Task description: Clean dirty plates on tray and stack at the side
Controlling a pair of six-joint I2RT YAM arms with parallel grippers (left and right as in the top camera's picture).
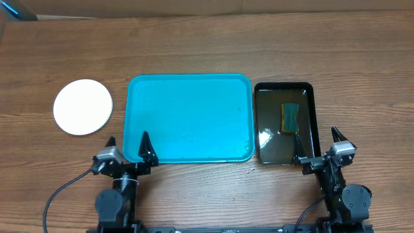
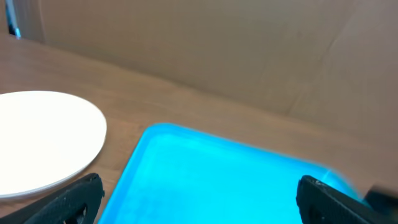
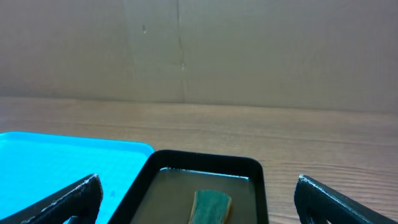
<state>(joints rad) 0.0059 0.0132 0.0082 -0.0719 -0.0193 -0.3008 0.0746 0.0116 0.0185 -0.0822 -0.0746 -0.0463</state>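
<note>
A round white plate (image 1: 83,107), possibly a stack, lies left of the turquoise rectangular plastic tray (image 1: 187,120). The left gripper (image 1: 127,144) and right gripper (image 1: 315,141) both gape wide, empty

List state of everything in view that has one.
turquoise tray, no plates on it.
white plate, lying left of turquoise tray, top face looks clean.
black tray, holds shallow liquid and the sponge.
sponge, lying flat in black tray.
left tool, open, empty.
right tool, open, empty.
</note>
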